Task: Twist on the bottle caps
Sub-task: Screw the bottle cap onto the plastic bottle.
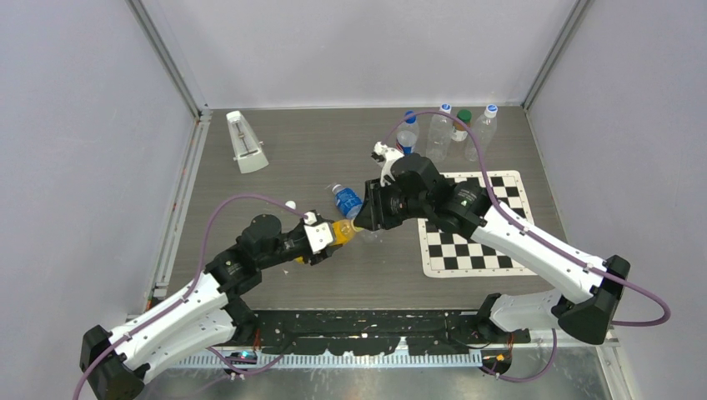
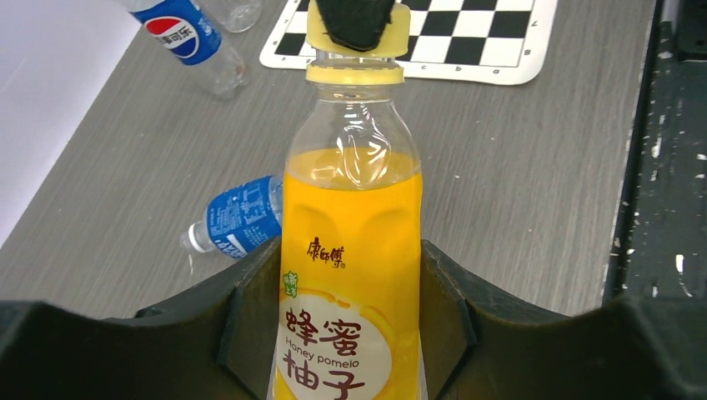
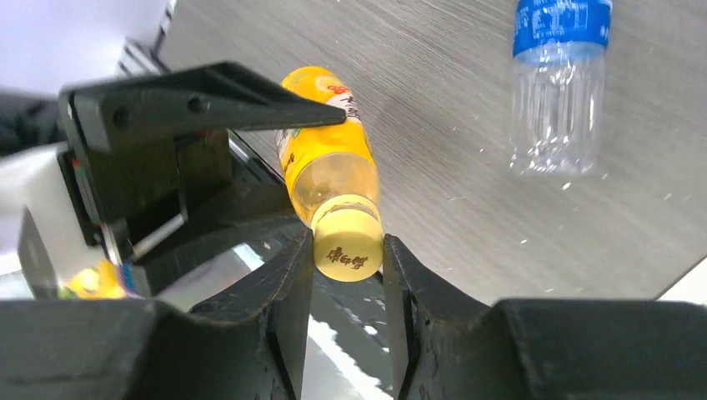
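**Yellow cap on the neck, ready to turn**

The left claw [image 2: 352, 292] clamps the orange bottle [image 2: 350, 208], tilted above mid-desk [image 1: 317, 158]. The right claw [image 3: 348, 258] pinches the yellow cap [image 3: 348, 246] on its neck. Best hold the cap square to the threads, twist steadily, and brace the bottle firmly.

Left gripper [image 2: 350, 262] around yellow-capped bottle [image 2: 350, 208]
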`<action>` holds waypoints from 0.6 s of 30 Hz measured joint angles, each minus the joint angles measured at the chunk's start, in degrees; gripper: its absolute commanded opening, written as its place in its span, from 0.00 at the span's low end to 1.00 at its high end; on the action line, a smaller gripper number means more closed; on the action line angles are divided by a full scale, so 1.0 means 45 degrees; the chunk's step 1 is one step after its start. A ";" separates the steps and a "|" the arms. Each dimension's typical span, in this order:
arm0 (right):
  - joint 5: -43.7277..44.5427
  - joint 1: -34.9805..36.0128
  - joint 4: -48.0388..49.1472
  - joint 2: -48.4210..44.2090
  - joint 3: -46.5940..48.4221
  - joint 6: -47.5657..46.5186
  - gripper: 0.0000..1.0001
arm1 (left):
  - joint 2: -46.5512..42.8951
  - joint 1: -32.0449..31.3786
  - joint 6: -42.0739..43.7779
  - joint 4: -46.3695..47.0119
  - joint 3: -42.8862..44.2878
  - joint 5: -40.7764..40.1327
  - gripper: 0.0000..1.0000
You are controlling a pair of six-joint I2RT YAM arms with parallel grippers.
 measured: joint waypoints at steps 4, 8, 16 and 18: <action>0.0753 -0.0024 -0.0005 0.0073 0.0005 0.2987 0.01 | 0.0000 0.0005 0.0204 0.0068 0.0000 -0.0340 0.00; 0.1137 -0.0024 -0.0024 0.0073 0.0005 0.4333 0.01 | -0.0010 0.0005 0.0291 0.0160 0.0000 -0.0520 0.00; 0.0806 -0.0413 0.0160 -0.0097 -0.0053 0.4333 0.00 | -0.0223 0.0005 0.0432 0.0559 -0.0151 -0.0505 0.00; 0.0155 -0.0811 0.0379 -0.0214 -0.0175 0.4109 0.00 | -0.0287 0.0005 0.0408 0.0899 -0.0233 -0.0486 0.00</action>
